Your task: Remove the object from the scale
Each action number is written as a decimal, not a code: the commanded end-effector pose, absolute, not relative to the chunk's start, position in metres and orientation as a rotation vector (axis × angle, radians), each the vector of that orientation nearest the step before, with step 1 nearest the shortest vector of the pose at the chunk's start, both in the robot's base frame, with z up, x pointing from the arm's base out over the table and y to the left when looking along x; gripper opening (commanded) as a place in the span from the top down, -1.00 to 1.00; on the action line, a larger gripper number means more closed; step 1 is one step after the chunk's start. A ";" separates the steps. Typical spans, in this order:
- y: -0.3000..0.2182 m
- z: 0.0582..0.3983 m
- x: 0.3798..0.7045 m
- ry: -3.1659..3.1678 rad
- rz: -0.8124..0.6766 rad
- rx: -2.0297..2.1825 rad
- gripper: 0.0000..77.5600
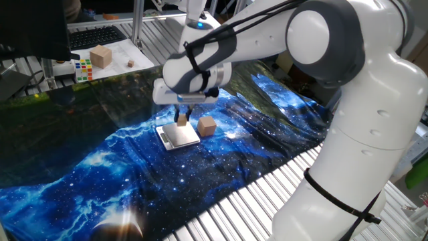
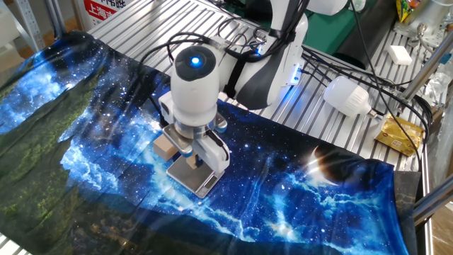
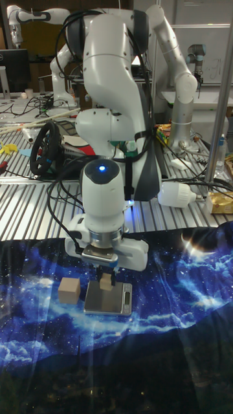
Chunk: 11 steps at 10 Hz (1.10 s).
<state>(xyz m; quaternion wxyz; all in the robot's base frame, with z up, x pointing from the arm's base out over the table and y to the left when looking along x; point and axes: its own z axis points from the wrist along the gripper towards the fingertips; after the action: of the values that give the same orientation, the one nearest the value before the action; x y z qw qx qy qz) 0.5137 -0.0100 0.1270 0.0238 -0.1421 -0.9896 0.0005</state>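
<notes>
Tall fixed view: I'm seeing the gripper (image 3: 104, 283) with its jaws pinched narrow on the small tan block (image 3: 104, 284), holding it in the air just above the scale (image 3: 108, 300). The block is not touching the plate; there is a clear gap under it. In one fixed view I'm seeing the same thing: the gripper (image 1: 182, 120) is clamping the block (image 1: 181, 121) from both sides, and the block is hanging over the back edge of the scale (image 1: 178, 136), whose plate is lying bare. In the other fixed view the gripper (image 2: 192, 157) is pointing straight down and its wrist is hiding most of the block, so I cannot tell the grip from there; the scale (image 2: 192, 177) is showing beneath it, flat on the blue galaxy-print cloth (image 2: 304, 191).

A light tan cube (image 1: 206, 125) is sitting on the cloth just beside the scale, apart from it. In the tall fixed view that cube (image 3: 69, 290) is lying to the left of the scale. Far back on a white sheet I'm seeing a bigger cardboard-coloured cube (image 1: 101, 55) and a colour puzzle cube (image 1: 83, 69), both well apart from the scale.
</notes>
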 end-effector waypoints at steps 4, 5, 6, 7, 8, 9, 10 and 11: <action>-0.007 0.139 0.558 -3.064 0.007 -0.436 0.97; -0.007 0.139 0.558 -3.064 0.007 -0.436 0.97; -0.006 0.136 0.569 -3.066 0.007 -0.434 0.97; -0.005 0.134 0.573 -3.069 0.006 -0.434 0.97; -0.005 0.132 0.576 -3.070 0.007 -0.434 0.97; -0.005 0.130 0.584 -3.070 0.007 -0.434 0.97; -0.005 0.130 0.586 -3.069 0.007 -0.434 0.97; -0.006 0.128 0.591 -3.069 0.006 -0.429 0.97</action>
<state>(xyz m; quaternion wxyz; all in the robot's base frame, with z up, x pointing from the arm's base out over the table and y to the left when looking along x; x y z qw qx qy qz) 0.5838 -0.0051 0.1297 0.0223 -0.1401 -0.9899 0.0021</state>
